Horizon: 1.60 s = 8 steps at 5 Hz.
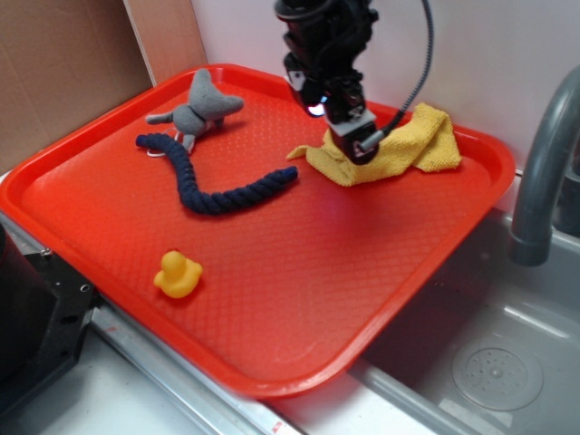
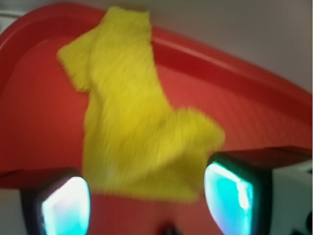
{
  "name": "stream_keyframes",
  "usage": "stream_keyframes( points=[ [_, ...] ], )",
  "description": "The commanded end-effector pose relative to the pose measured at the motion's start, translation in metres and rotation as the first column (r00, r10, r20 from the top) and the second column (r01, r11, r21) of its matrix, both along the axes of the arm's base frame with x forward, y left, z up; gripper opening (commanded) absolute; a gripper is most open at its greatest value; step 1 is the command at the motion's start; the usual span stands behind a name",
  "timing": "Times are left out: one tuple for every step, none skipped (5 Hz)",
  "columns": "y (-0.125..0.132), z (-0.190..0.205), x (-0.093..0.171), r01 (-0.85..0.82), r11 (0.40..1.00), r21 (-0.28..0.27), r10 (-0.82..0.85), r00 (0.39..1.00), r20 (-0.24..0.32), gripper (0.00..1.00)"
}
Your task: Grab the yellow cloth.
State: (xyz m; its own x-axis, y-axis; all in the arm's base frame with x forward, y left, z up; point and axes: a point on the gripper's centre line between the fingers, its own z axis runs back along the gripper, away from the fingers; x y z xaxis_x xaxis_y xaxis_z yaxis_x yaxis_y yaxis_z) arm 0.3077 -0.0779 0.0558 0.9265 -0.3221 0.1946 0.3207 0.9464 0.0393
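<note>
Red tray [image 1: 299, 308] beside a steel sink [image 1: 489, 362] (white wall behind); spread jaws flank the yellow cloth [image 2: 142, 132].

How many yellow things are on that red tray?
2: the yellow cloth at the far edge under the gripper, and a rubber duck near the front edge. Nothing seems hidden.

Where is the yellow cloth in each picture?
Exterior view: the yellow cloth lies bunched at the far right end of the red tray, right under the gripper.
Wrist view: the yellow cloth fills the middle of the blurry picture, running from the top down between the two fingers.
Shared landmark: the red tray's raised rim just behind the cloth.
</note>
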Motion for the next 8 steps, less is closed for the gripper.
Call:
stream_keyframes(
  points=[
    [-0.010, -0.017, 0.034, 0.012, 1.000, -0.020, -0.013, 1.000, -0.008, 1.00],
    [-0.006, -0.021, 0.030, -0.020, 1.000, -0.020, 0.020, 0.999, -0.044, 0.00],
    [-0.001, -0.013, 0.024, 0.009, 1.000, -0.029, -0.011, 0.996, -0.086, 0.00],
    [0.003, -0.011, 0.017, 0.046, 0.997, -0.062, -0.053, 0.990, -0.130, 0.00],
    [-0.002, -0.018, 0.014, 0.082, 0.995, -0.063, -0.092, 0.979, -0.180, 0.00],
    [0.006, 0.016, 0.002, 0.099, 0.993, -0.059, -0.107, 0.982, -0.153, 0.00],
    [0.028, 0.065, -0.026, 0.027, 1.000, 0.008, -0.027, 1.000, -0.009, 0.00],
    [0.052, 0.115, -0.062, -0.113, 0.992, 0.061, 0.109, 0.992, 0.070, 0.00]
  ],
)
